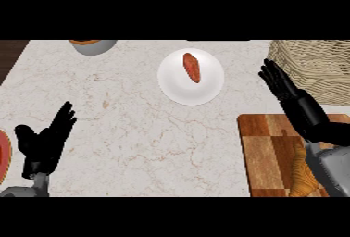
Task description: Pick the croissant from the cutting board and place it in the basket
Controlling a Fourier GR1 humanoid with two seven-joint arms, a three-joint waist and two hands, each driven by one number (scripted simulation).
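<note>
head view: the croissant [303, 173] lies on the cutting board [263, 152] at lower right, its long axis running up and down the picture, partly hidden under the right forearm. the right hand [295, 99] is nearer, fingers straight and holding nothing, reaching past the croissant toward the basket [318, 60], which shows nothing inside. the left hand [44, 141] rests open at lower left. a white plate [205, 90] holds a reddish food piece [192, 67].
</note>
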